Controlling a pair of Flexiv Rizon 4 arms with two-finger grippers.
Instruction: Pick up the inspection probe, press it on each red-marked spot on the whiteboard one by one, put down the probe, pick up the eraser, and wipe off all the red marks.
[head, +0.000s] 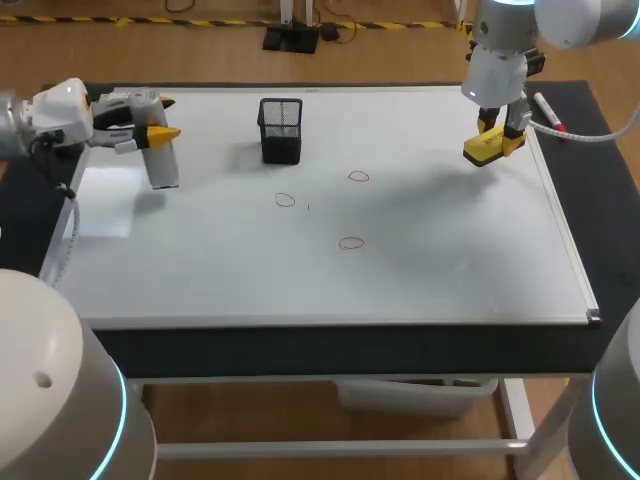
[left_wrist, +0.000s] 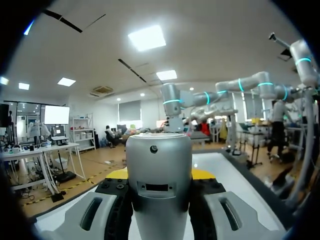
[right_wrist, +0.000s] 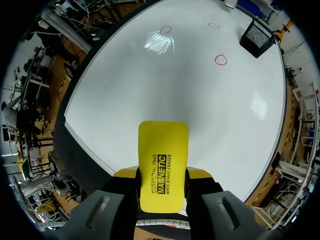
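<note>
A: Start big. What carries it all?

B: The desk (head: 605, 215), with the whiteboard (head: 450, 260) covering most of it. The left arm (head: 60, 112) comes in at the board's 9 o'clock, the right arm (head: 500, 60) at its 2 o'clock.

A: Anything standing on the board?

B: A black mesh holder (head: 280, 130), at 11 o'clock.

A: Where's the probe?

B: The probe (head: 163, 168), a silver cylinder, hangs upright from the left jaws near the 9 o'clock edge, well apart from the marks. The left wrist view shows those jaws pinching it from both sides. I cannot tell whether its lower end touches the board.

A: And the eraser?

B: The yellow eraser (head: 488, 148) is pinched in the right jaws at 2 o'clock, near the board's far right corner. It looks lifted off the surface.

A: The marks?

B: Three red marks (head: 358, 177) (head: 285, 200) (head: 350, 243), small rings around the middle: at 1, 9 and 5 o'clock of centre. None is wiped.

A: So how far along?

B: Both tools are in hand, I'd say, but the probe is not yet put down and no wiping shows. The pictures cannot say whether the spots have been pressed. At the least, what's left is setting the probe down and sweeping the eraser over all three rings.
</note>
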